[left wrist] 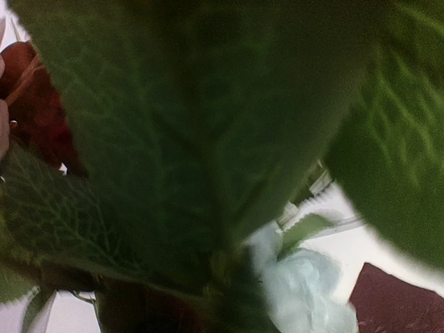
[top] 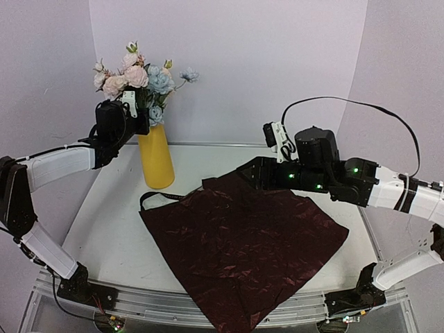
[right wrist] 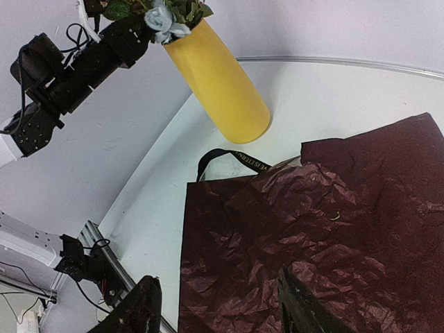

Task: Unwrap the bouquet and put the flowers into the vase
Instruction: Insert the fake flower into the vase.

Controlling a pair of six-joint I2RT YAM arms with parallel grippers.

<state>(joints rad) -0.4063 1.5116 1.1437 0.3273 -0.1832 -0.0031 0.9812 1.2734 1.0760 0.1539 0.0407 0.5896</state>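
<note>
The white table [top: 104, 229] has curved backdrop walls close behind it and a metal rail along its near edge. We see its barest stretch on the left, between the left edge and the sheet. The crinkled dark red wrapping paper [top: 243, 243] lies spread flat over the middle and right. Its near corner hangs past the front rail and its right corner reaches close to the right edge. The yellow vase [top: 157, 158] stands upright at the far left, just beyond the sheet's far left corner and not touching it. The flowers [top: 135, 76] sit in its mouth, with the pink, cream and pale blue heads fanned out above. The left gripper [top: 139, 121] is at the stems just above the vase's rim. Leaves fill its wrist view, so we cannot tell how its jaws stand. The right gripper [right wrist: 218, 309] hovers over the far part of the sheet, fingers spread with nothing between them. A black ribbon [right wrist: 232, 156] loops on the table between vase and paper, touching the paper's far edge
</note>
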